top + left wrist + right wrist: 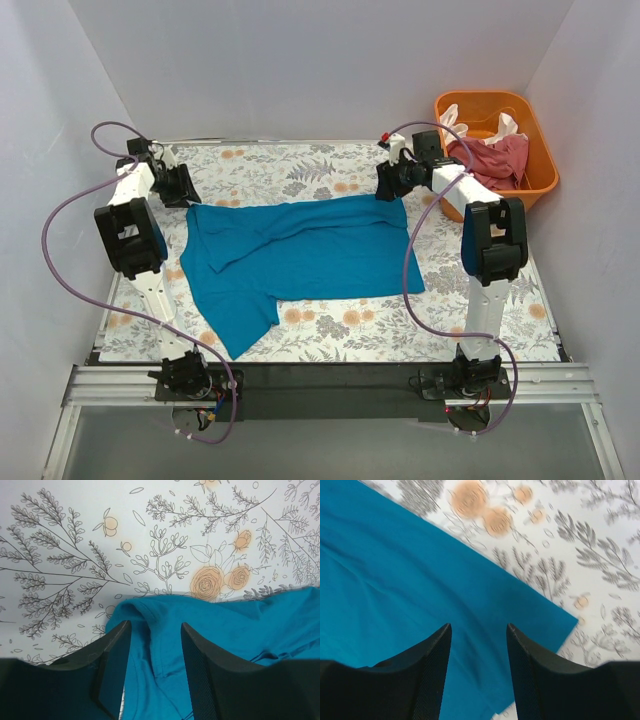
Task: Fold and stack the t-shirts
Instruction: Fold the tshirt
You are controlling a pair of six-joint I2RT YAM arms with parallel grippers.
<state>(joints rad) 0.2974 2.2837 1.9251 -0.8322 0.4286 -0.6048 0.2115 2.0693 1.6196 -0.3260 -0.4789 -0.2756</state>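
Teal shirt lies spread on the table; left gripper hovers over its far left corner, right gripper near its far right corner, both spread, holding nothing

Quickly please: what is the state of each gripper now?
The left gripper is open, holding nothing, over an edge of the teal t-shirt.
The right gripper is open, holding nothing, over a corner of the same shirt.

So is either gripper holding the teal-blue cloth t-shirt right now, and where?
Nothing held: left gripper and right gripper both stand open over the teal-blue cloth t-shirt.
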